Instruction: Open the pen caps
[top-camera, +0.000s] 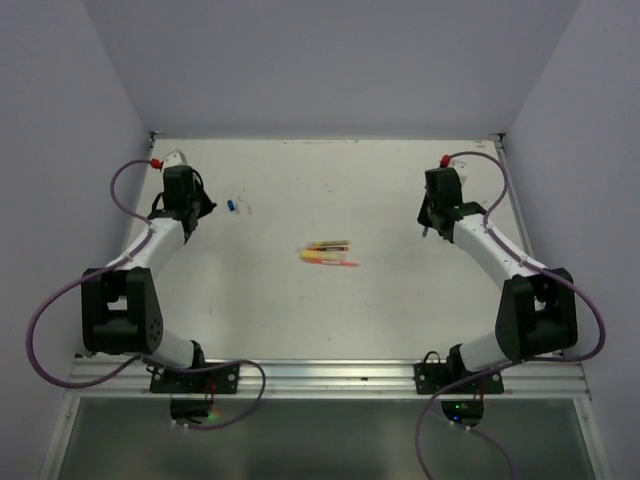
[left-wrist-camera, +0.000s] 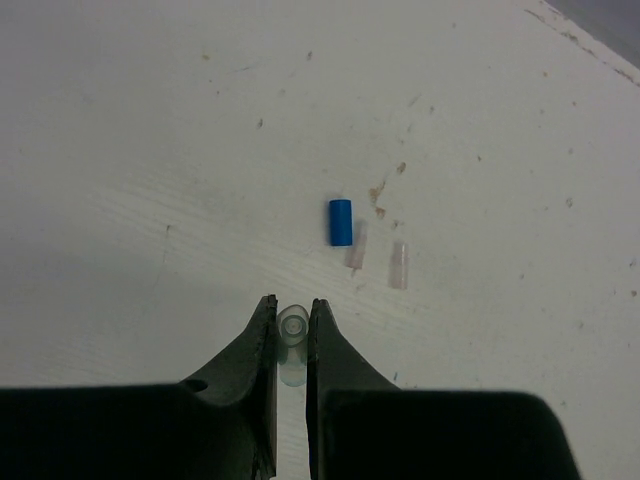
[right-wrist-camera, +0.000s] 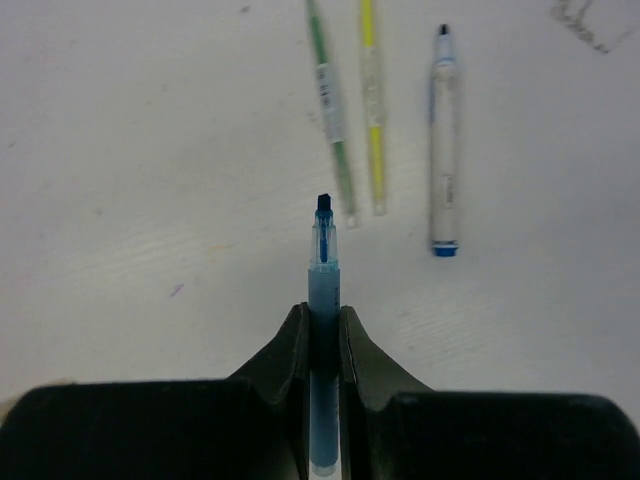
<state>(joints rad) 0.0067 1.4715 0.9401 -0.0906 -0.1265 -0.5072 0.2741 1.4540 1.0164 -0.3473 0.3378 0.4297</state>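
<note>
Clear cap (left-wrist-camera: 292, 330) sits pinched in the left claw (left-wrist-camera: 292, 305), lower centre; the right claw (right-wrist-camera: 322, 312) clamps the blue pen (right-wrist-camera: 323, 255), tip bare. Lower both onto the table (left-wrist-camera: 150, 150) before releasing, lest they roll.

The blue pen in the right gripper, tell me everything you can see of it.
The blue pen is a thin stick of see-through blue plastic, ending in a dark bare tip, cap off. It runs straight out of the right gripper, clamped between both fingers, tip pointing away from the wrist camera. Nothing else visibly touches it.
</note>
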